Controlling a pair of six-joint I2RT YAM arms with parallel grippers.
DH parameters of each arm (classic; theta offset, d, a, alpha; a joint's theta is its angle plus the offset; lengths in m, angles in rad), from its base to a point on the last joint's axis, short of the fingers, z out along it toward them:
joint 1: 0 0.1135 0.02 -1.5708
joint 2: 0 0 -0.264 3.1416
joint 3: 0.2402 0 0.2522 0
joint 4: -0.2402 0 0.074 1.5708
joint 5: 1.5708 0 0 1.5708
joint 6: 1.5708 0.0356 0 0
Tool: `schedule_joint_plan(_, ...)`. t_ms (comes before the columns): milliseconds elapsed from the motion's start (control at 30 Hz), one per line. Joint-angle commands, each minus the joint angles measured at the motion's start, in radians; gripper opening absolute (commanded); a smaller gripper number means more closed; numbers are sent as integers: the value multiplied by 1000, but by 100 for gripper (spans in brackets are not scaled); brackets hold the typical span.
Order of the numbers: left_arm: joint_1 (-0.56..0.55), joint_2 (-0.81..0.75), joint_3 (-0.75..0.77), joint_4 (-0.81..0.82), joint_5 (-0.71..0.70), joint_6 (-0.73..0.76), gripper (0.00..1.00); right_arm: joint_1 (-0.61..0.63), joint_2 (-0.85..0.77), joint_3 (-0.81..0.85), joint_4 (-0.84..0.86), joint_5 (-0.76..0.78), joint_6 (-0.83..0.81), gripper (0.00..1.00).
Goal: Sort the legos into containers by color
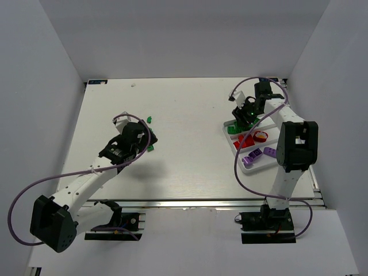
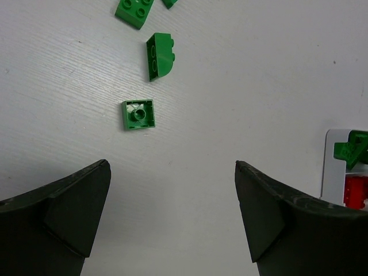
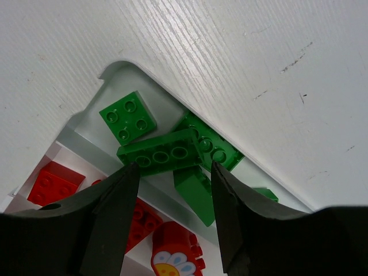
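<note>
While the right tool [image 3: 172,167] hangs over the white tray [image 3: 106,75] at the right of the top view, a dark green long brick [image 3: 161,152] lies crosswise between its partly spread fingers. Whether they pinch it or it rests loose on the pieces beneath, I cannot tell. Under it, in the compartment that sits uppermost in the top view, lie a green square brick [image 3: 127,118] and more green pieces. The middle compartment holds red bricks [image 3: 54,181] and the lowest one purple bricks [image 1: 256,155]. The left tool [image 2: 171,167], at left centre of the top view, stands spread wide with nothing in it, above bare worktop [image 2: 259,86]. Beyond its fingertips lie loose green legos — an upturned green brick [image 2: 138,114], a sloped green brick [image 2: 158,56] on its side, and a studded green brick [image 2: 135,10] at the upper edge of the wrist view.
</note>
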State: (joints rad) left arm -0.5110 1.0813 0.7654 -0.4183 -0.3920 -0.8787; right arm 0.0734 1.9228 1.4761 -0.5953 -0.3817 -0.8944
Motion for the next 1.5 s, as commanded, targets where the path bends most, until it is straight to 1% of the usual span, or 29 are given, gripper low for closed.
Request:
schedule_joint_plan(0, 15, 18, 18, -8, 31, 18, 98, -3, -50, 0, 20, -48, 14, 58)
schedule_joint_plan(33, 19, 28, 25, -8, 38, 24, 98, -6, -68, -2, 25, -68, 24, 59)
schedule_joint_plan(67, 23, 35, 28, -7, 47, 26, 97, -12, -108, -5, 35, -119, 38, 59)
schedule_joint_plan(100, 35, 58, 29, -2, 74, 30, 96, -15, -132, -25, 73, -146, 55, 62)
schedule_joint_plan(133, 43, 72, 34, -1, 88, 37, 95, -18, -162, -45, 107, -175, 96, 73)
schedule_joint_plan(167, 54, 87, 38, -5, 106, 43, 90, -20, -229, -74, 147, -236, 116, 89)
schedule_joint_plan(200, 75, 130, 46, -10, 140, 50, 86, -20, -263, -148, 193, -264, 138, 89)
schedule_joint_plan(233, 84, 156, 58, -19, 151, 70, 81, -20, -296, -190, 292, -299, 203, 89)
schedule_joint_plan(267, 92, 185, 92, -54, 156, 79, 74, -20, -348, -226, 328, -356, 241, 89)
schedule_joint_plan(300, 100, 243, 115, -75, 153, 102, 72, -20, -363, -259, 341, -390, 262, 89)
schedule_joint_plan(333, 101, 273, 135, -89, 151, 116, 72, -20, -369, -258, 309, -437, 273, 89)
schedule_joint_plan(367, 101, 298, 170, -108, 151, 130, 72, -18, -363, -249, 278, -504, 284, 83)
schedule_joint_plan(433, 101, 369, 195, -109, 157, 159, 73, -18, -351, -228, 224, -555, 298, 67)
schedule_joint_plan(467, 103, 394, 221, -106, 160, 167, 74, -18, -349, -230, 206, -578, 314, 54)
schedule_joint_plan(533, 103, 475, 256, -129, 159, 181, 74, -18, -369, -275, 235, -583, 334, 47)
schedule_joint_plan(633, 103, 551, 334, -178, 153, 195, 74, -18, -403, -321, 262, -576, 347, 48)
schedule_joint_plan(667, 103, 592, 351, -194, 134, 195, 74, -18, -410, -338, 272, -576, 350, 49)
schedule_joint_plan(733, 103, 626, 402, -241, 107, 198, 75, -17, -421, -350, 278, -574, 357, 50)
schedule_joint_plan(900, 103, 664, 419, -260, 65, 208, 76, -18, -429, -387, 330, -572, 403, 52)
schedule_joint_plan(1000, 103, 689, 413, -251, 71, 210, 76, -18, -421, -382, 341, -574, 411, 52)
schedule_joint_plan(1100, 103, 706, 400, -220, 85, 204, 73, -18, -412, -373, 341, -572, 416, 52)
schedule_joint_plan(1233, 103, 721, 400, -183, 94, 196, 66, -18, -410, -367, 338, -571, 417, 52)
schedule_joint_plan(1367, 103, 732, 406, -168, 101, 195, 55, -18, -412, -369, 338, -571, 422, 52)
schedule_joint_plan(1400, 103, 732, 408, -166, 102, 195, 48, -18, -413, -370, 338, -569, 422, 52)
schedule_joint_plan(1467, 103, 723, 411, -163, 102, 193, 38, -18, -418, -373, 336, -568, 422, 52)
